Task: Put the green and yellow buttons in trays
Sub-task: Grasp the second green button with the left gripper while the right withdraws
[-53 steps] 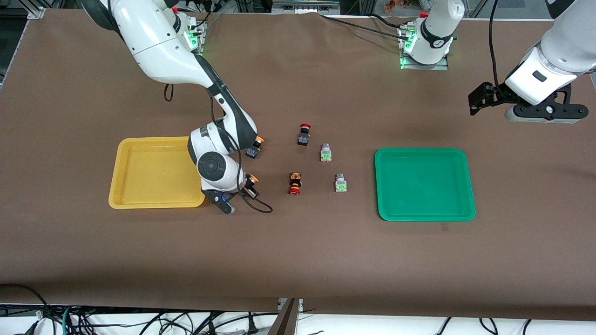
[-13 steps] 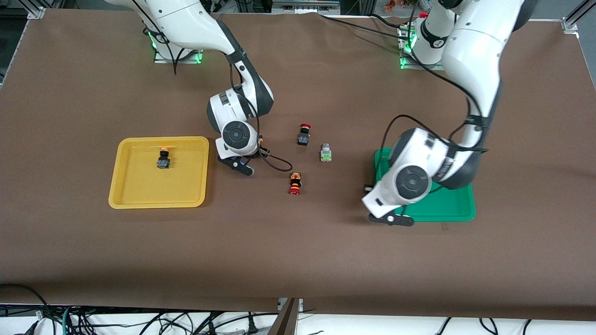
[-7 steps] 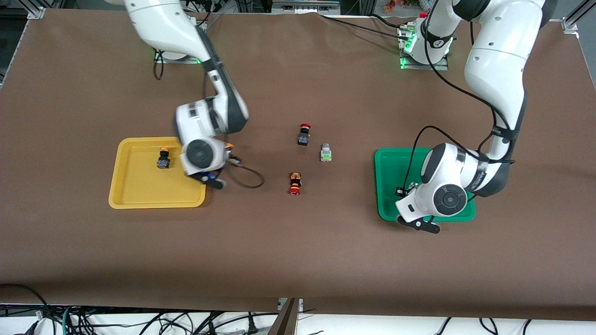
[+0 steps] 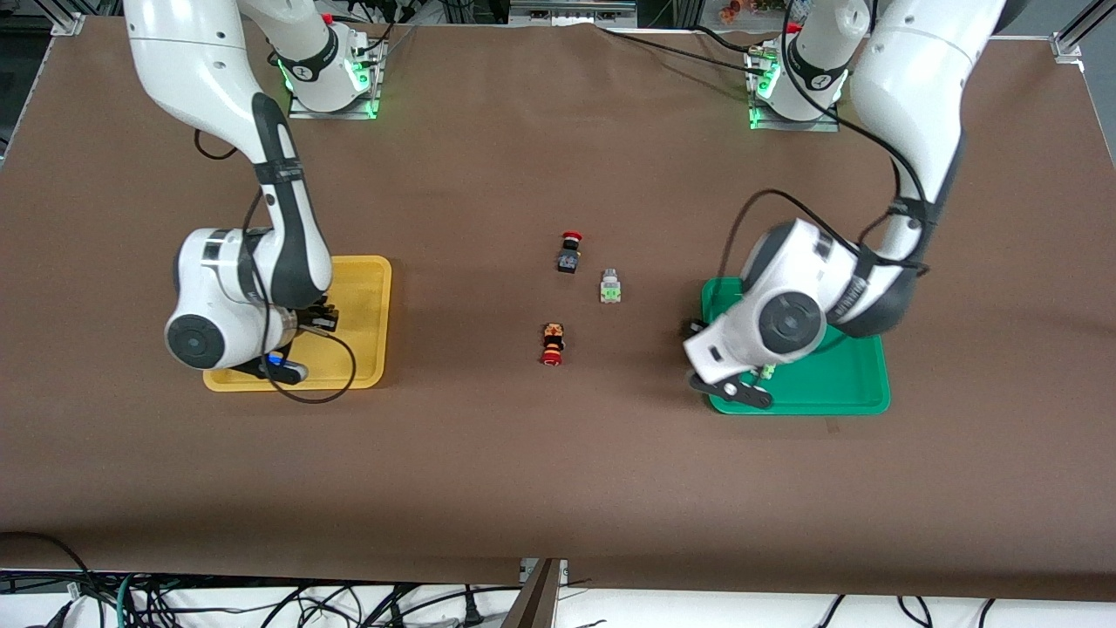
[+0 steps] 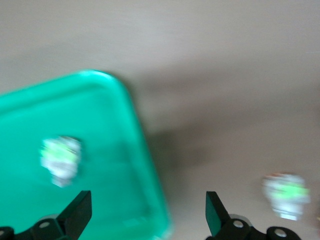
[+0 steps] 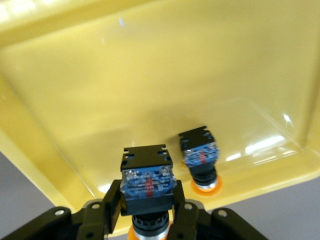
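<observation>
Over the yellow tray (image 4: 366, 288): right gripper (image 6: 148, 212) clenched on a yellow-capped button (image 6: 148, 181), a second yellow-capped button (image 6: 200, 157) lying in the tray just beside. Over the green tray's (image 4: 837, 384) edge toward the table's middle: left gripper (image 5: 147, 217) spread wide, gripping nothing, one green button (image 5: 61, 159) lying inside the tray. Between the trays on the brown table (image 4: 558, 488): second green button (image 4: 610, 287), flanked by a red-capped button (image 4: 569, 251) farther from the front camera and another red-capped one (image 4: 552, 344) nearer. Both arms' bulk hiding much of each tray in the front view.
</observation>
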You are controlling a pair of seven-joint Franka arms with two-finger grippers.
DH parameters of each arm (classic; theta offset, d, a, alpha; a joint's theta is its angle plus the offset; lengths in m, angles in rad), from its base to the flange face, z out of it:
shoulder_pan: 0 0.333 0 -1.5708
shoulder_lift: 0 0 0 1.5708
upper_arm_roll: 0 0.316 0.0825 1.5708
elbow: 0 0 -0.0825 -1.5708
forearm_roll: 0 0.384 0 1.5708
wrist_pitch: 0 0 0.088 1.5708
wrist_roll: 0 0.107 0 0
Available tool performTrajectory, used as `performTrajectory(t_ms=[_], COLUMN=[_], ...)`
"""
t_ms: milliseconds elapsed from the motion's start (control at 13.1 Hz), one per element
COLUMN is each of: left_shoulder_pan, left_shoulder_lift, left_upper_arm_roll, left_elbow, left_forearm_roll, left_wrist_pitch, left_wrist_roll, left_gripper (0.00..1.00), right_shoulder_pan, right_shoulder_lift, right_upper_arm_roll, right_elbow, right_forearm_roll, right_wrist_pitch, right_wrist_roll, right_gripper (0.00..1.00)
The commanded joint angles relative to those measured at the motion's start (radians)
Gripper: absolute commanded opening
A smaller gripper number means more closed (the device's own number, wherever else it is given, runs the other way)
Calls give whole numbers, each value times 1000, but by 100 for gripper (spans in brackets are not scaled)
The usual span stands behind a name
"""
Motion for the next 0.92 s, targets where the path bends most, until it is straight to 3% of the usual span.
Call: performTrajectory(t_ms=[0, 229, 535, 688, 764, 840], left_shoulder_pan=[-74, -134, -146, -147, -142, -153], left_shoulder_lift=[31, 66, 73, 80, 83, 82], left_upper_arm_roll=[-49, -44, -46, -43, -44, -44], left_elbow=[-33, -91, -255, -274, -274, -271], left_forearm_roll=[-1, 13, 10, 13, 13, 13], left_wrist_pitch=[24, 92, 366, 391, 393, 393], left_wrist_roll=[-199, -253, -339, -352, -349, -356], left_gripper=[100, 100, 100, 100, 58, 29], right_shoulder_pan=[19, 10, 4, 17, 17, 16], right_shoulder_lift=[15, 9, 4, -46, -83, -141], right_upper_arm_roll=[3, -6, -115, -168, -173, -176], right_elbow=[10, 126, 327, 372, 372, 368], right_forearm_roll=[13, 0, 10, -1, -6, -22], right_wrist_pitch=[3, -102, -304, -359, -362, -366], right_wrist_roll=[-7, 1, 44, 41, 21, -22], right_gripper=[100, 100, 100, 100, 100, 100])
